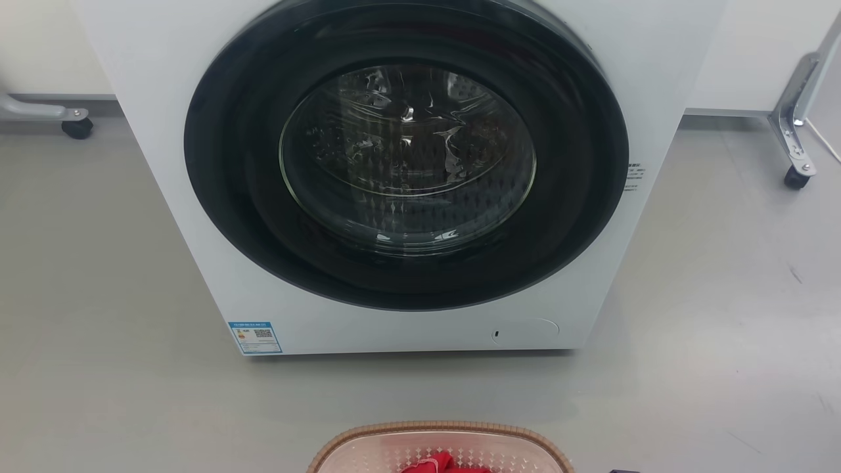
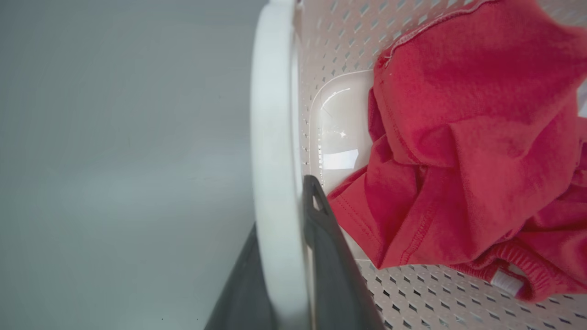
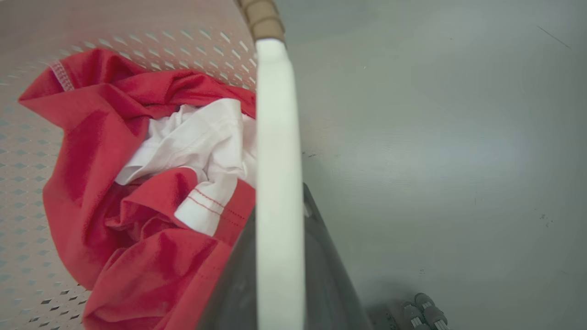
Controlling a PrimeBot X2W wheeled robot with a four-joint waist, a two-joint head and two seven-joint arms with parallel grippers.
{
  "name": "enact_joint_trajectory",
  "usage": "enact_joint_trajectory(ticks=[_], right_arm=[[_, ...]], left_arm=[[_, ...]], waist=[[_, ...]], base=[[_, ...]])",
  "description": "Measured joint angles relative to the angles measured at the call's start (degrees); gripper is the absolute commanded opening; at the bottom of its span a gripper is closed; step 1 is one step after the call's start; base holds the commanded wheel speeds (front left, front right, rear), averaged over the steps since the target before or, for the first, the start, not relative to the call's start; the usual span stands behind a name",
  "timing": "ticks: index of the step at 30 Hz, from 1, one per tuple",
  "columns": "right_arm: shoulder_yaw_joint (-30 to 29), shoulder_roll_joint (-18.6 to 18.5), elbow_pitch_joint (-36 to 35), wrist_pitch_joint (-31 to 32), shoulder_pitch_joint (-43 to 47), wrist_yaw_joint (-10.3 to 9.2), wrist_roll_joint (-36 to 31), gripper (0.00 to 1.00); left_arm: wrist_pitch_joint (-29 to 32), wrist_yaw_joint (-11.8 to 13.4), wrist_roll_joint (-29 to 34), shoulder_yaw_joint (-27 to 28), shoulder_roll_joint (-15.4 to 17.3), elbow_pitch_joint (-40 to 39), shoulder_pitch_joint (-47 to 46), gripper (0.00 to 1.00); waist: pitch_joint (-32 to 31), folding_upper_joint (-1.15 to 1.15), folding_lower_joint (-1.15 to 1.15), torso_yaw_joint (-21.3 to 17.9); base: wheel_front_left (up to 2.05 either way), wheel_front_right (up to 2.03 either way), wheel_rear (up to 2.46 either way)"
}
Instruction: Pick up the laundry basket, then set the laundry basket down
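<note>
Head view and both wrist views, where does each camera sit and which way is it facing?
Head view: on the head, facing forward and down at a white front-loading washer and the brown-rimmed cream perforated plastic laundry basket.
Left wrist view: on the left wrist, along the left gripper straddling a white basket handle.
Right wrist view: likewise, right gripper on the other white handle.
Both wrist views share the basket's red garment.

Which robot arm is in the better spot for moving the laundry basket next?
Neither wins, it looks like a job for both. The left gripper straddles the left handle of the laundry basket, and the right gripper straddles the right handle the same way.
</note>
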Motion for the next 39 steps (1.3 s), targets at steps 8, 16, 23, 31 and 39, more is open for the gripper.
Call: enact_joint_trajectory(ticks=[8,16,23,31,39], right_arm=[[0.97,-0.02,0.57,-0.33,-0.62,0.00,1.10,0.00],[1.08,-0.10,1.30,-0.85,-5.90,0.00,1.12,0.00],[0.75,-0.12,3.31,-1.10,-13.11,0.00,1.00,0.00],[0.51,-0.11,4.97,-2.02,-17.85,0.02,0.83,0.00],[0.15,-0.15,6.15,-2.83,-22.30,0.02,0.66,0.00]], left_arm=[[-0.18,0.98,-0.20,-0.91,0.16,-1.07,0.44,0.00],[-0.76,2.11,-0.58,-0.82,0.42,-2.27,-2.87,0.00],[-1.05,2.98,-0.59,-0.51,0.35,-3.46,-8.53,0.00],[-1.59,3.70,-0.59,-0.52,0.33,-4.32,-12.53,0.00],[-2.43,4.46,-0.59,-0.57,0.37,-5.31,-16.53,0.00]], waist=[[0.66,0.00,0.00,-0.06],[3.46,0.00,0.00,-0.08],[7.91,0.00,0.02,-0.16],[14.16,0.00,0.02,-0.34],[20.83,0.01,0.02,-0.49]], base=[[0.00,0.00,0.00],[0.00,0.00,0.00],[0.00,0.00,0.00],[0.00,0.00,0.00],[0.00,0.00,0.00]])
